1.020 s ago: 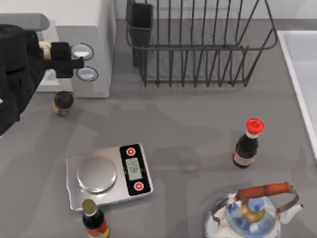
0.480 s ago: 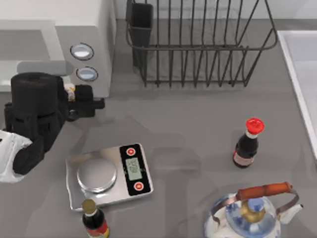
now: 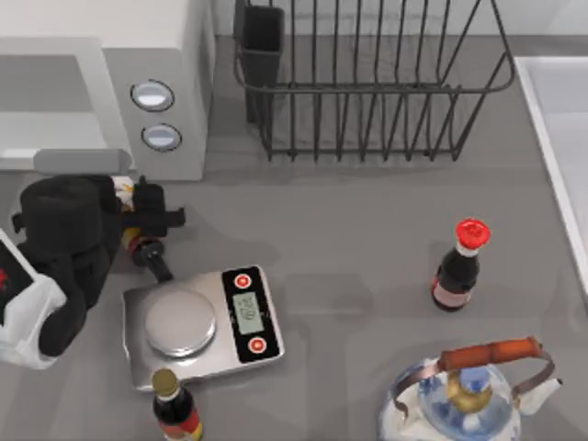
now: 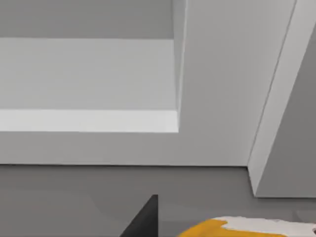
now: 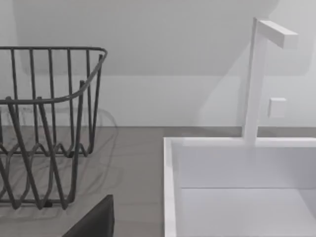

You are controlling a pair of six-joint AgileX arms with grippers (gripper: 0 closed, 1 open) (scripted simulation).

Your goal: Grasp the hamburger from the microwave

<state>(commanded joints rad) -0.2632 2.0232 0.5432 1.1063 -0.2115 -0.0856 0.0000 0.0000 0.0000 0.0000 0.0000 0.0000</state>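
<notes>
The grasp looks done, and the step in hand is carrying the hamburger (image 3: 123, 188) clear of the microwave (image 3: 175, 83). In the top view the left gripper (image 3: 138, 207) sits at about nine o'clock on the tabletop (image 3: 367, 276), just in front of the microwave's open front and above a small bottle lying on its side (image 3: 152, 257). A scrap of cream and orange-yellow bun shows between its dark fingers (image 3: 161, 218), so the gripper reads as closed on the hamburger, though most of the bun is hidden by the arm. The left wrist view agrees: an orange-and-white edge of the hamburger (image 4: 247, 228) sits close under the camera, with the microwave's white cavity (image 4: 89, 79) beyond it, bare as far as can be seen.

What remains, by my reading, is little: keep the grip firm and lift or draw the bun away without brushing the fallen bottle or the scale (image 3: 197, 322) just toward six o'clock of it.

The right arm is parked; its wrist view looks at the sink (image 5: 237, 197) and the end of the rack (image 5: 49, 123), and I cannot tell its gripper's state.

The wire rack (image 3: 367, 92) at twelve o'clock carries a dark cutlery cup (image 3: 259, 46) on its left end and nothing else that I can see. The sink basin at three o'clock looks bare.
</notes>
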